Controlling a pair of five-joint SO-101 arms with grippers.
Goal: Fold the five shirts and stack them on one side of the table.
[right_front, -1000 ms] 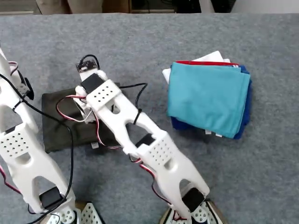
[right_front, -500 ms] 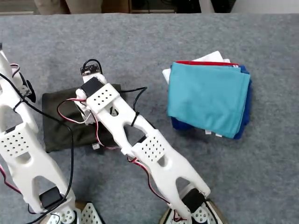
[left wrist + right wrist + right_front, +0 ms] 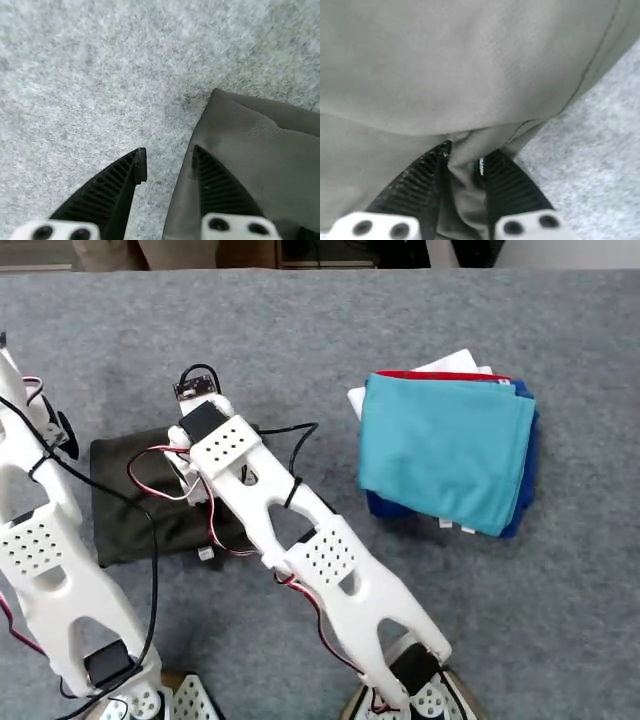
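Dark shirt (image 3: 128, 502) lies on the left half of the desk (image 3: 300, 330), already folded to a rough rectangle, well apart from the stack on the right. The stack has a teal shirt (image 3: 445, 450) on top, with a blue shirt (image 3: 528, 465), a sliver of red and a white corner showing at its edges. Right claw (image 3: 465, 152) is pinching a raised fold at the dark shirt's (image 3: 445, 65) edge, cloth bunched between both fingers. Left claw (image 3: 168, 157) is spread, straddling the border near a corner of the dark shirt (image 3: 260, 165), one finger over cloth and the other over bare desk; contact not certain. Judged step: last shirt, either final tidy of the fold or start of its transfer. Next move probably calls for a lift and a carry across to the stack, done so the fold does not drop open; a second grip at the near corner by the left claw would help. From above, the right arm (image 3: 290, 530) and its cables cover the pinch point and part of the shirt. The stack's layers cannot be counted surely. The left arm's (image 3: 40, 550) far end runs off the frame edge.
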